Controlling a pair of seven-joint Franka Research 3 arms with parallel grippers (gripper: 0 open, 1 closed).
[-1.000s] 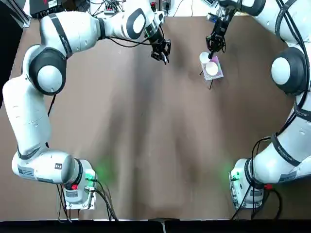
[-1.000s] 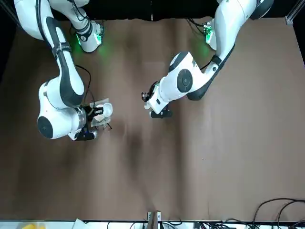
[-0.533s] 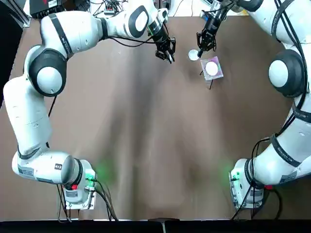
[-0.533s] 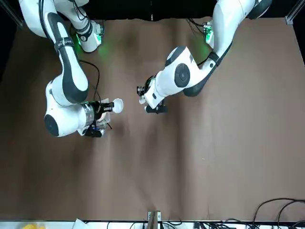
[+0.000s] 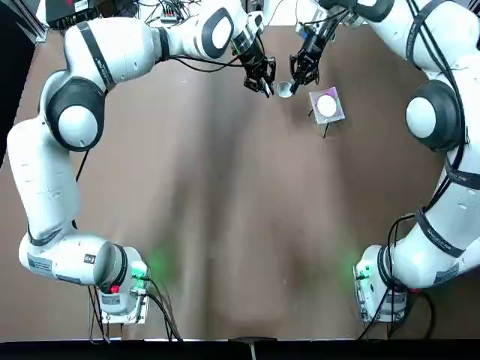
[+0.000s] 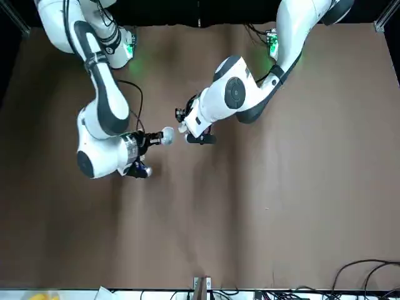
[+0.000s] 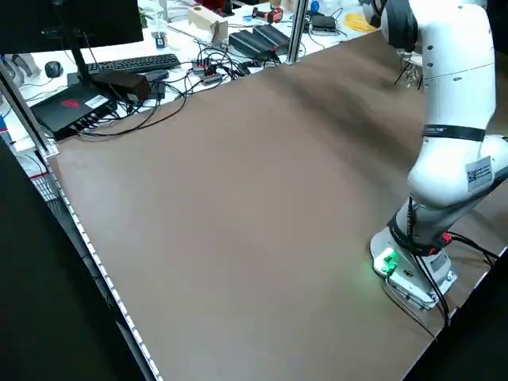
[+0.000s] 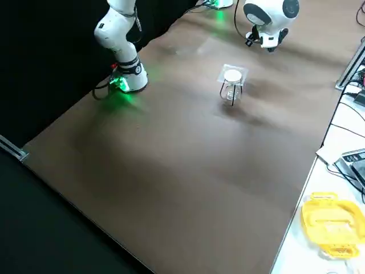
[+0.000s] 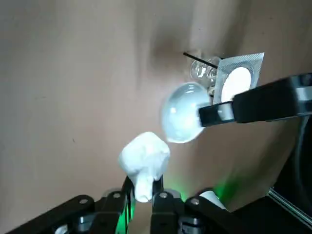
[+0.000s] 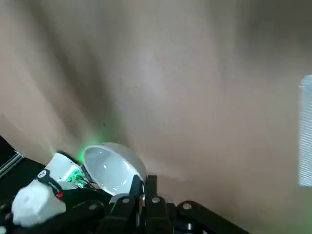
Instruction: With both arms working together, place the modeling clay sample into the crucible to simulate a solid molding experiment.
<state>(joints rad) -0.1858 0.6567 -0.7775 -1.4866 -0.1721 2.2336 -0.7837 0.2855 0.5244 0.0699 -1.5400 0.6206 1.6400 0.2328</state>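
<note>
Landmark: the mesh plate on its thin dark legs, with a round white piece on top and a glass vessel beneath.

- Right gripper: fingers nearly together, pinching the wall of the crucible. Cup is held in the air, on the robot's left of the mesh plate.
- Left gripper: fingers parted only by the thickness of the narrow end of the modeling clay sample, which they clamp. Clay is farther to the robot's left of the plate than the cup, near the cup but not seen inside it.

Judged step: bringing cup and clay together for the drop.

Risks:
1. Missed drop. The lump's wide end is large against the cup mouth; if released off-centre, it could catch the rim and fall to the table.
2. Cup slip. Hold is on one side of a smooth, curved wall; a push from the clay could rotate the cup or spill its load.
3. Clay sticking. It looks soft, and its pinched neck may cling to one finger on opening, or tear.
4. Gripper collision. Both work close together; an overlong approach could knock fingers or chip the rim.
5. Later return to the mesh plate: a low pass could upset the stand.
</note>
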